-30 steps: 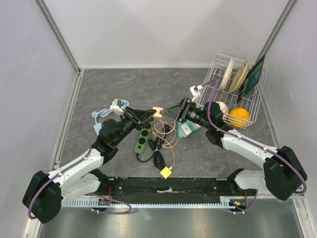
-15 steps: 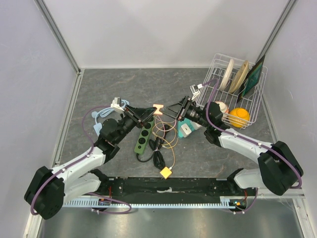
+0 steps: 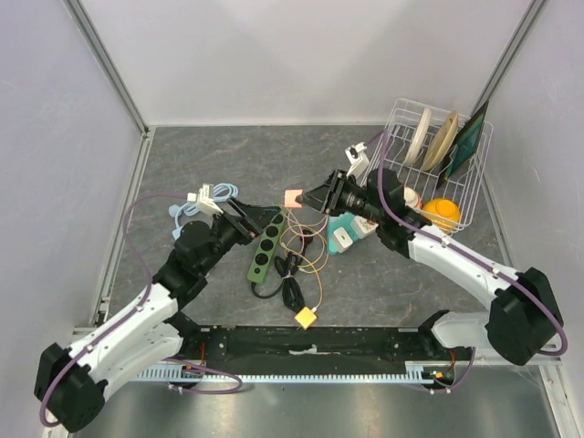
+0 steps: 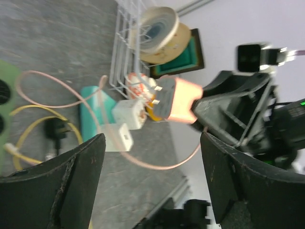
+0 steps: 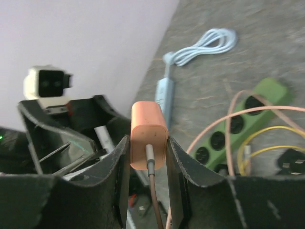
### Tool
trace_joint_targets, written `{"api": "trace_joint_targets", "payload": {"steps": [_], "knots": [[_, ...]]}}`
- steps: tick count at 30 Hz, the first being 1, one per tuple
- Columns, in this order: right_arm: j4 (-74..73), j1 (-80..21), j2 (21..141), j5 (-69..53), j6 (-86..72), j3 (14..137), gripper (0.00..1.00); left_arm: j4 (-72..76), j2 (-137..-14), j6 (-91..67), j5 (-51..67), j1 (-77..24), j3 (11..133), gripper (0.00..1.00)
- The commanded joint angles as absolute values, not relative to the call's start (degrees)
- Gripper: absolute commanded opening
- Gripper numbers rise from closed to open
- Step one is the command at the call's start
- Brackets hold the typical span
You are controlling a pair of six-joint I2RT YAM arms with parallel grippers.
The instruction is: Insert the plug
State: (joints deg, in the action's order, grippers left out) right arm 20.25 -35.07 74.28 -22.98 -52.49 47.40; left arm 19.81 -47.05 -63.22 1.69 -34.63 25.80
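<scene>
Right fingers (image 5: pixel 114 183) pinch orange plug (image 5: pixel 148 136); left fingers (image 4: pixel 57 188) spread wide, holding nothing.

**Operator:** Where may a gripper pass?

**Technician:** The grey stone-pattern tabletop (image 3: pixel 246 155) is bare along its far band, between the back wall and both arms. It is bare again just left of the long green plastic power strip (image 3: pixel 265 252).

**Operator:** What obstructs the centre?

**Technician:** Loops of thin pink cable (image 5: pixel 153 191), a yellow cable with a block connector (image 3: pixel 306 317) and a coiled black cord (image 3: pixel 291 292) lie against the strip's right flank. The pink cable crosses one end of the strip. A teal box (image 4: pixel 89 117) carrying white adapters stands just beyond them. The white wire dish rack (image 3: pixel 480 178) fills the far right corner.

**Operator:** And above the strip?

**Technician:** The left gripper (image 4: pixel 151 140), jaws spread, faces the right gripper (image 5: pixel 148 143), which is clamped on an orange plug (image 3: pixel 294 197). They are near but apart, each in the other's line.
</scene>
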Motion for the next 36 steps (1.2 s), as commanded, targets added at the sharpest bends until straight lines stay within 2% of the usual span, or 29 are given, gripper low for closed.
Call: {"api": "trace_joint_targets", "payload": {"steps": [1,6,11,15,19,27,36], "knots": [[-4.8,-34.89,73.2,-10.76,-34.38,59.99,0.0,-4.59,-41.85,-47.31,-9.38,-34.72,31.02,0.86],[-21.66,-35.85,80.92,-4.14,-24.9,70.47,0.0,-16.59,-43.06,-45.62,-11.34,-34.72,31.02,0.83],[-30.4,-39.81,87.88,8.24,-19.69,80.93,0.0,-22.75,-52.79,-46.4,-9.05,-34.72,31.9,0.78],[-30.32,-42.36,94.11,4.66,-18.28,85.77,0.0,-23.29,-58.18,-47.72,-8.44,-34.72,32.08,0.73],[-30.41,-45.08,99.22,3.26,-17.14,90.87,0.0,-23.03,-62.22,-49.13,-8.09,-34.72,31.64,0.62],[-30.41,-47.72,109.41,-1.84,-16.88,97.02,0.0,-18.55,-62.4,-53.7,-4.4,-34.72,27.07,0.43],[-34.27,-47.64,117.24,3.95,-16.79,102.38,0.0,-16.53,-63.02,-56.33,-0.98,-34.72,26.02,0.41]]}}
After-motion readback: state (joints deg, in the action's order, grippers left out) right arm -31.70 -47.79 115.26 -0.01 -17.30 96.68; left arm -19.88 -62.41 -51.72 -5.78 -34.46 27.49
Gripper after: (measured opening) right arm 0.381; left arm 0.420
